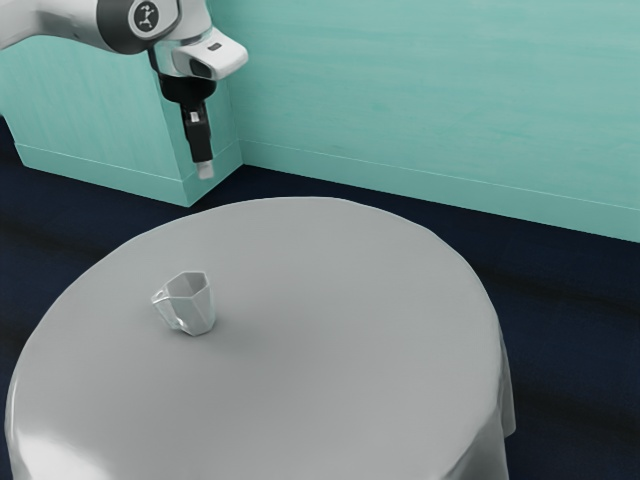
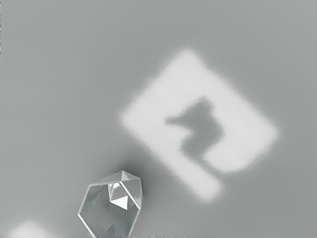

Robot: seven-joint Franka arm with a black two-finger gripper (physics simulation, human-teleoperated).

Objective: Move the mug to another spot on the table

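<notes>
A pale grey faceted mug [image 1: 188,302] stands upright on the round table [image 1: 330,300], toward the exterior view's left, with its handle pointing to that view's left. My gripper [image 1: 204,170] hangs high above the table's far-left edge, well clear of the mug and holding nothing. In the wrist view the mug [image 2: 111,208] lies far beneath my hand and off to one side. The mug's hollow is visible from above.
A grey cloth covers the table and drapes over its rim [image 1: 500,380]. A bright light patch [image 2: 198,124] with my hand's shadow inside it lies on the cloth beside the mug. A teal wall and a dark floor lie behind.
</notes>
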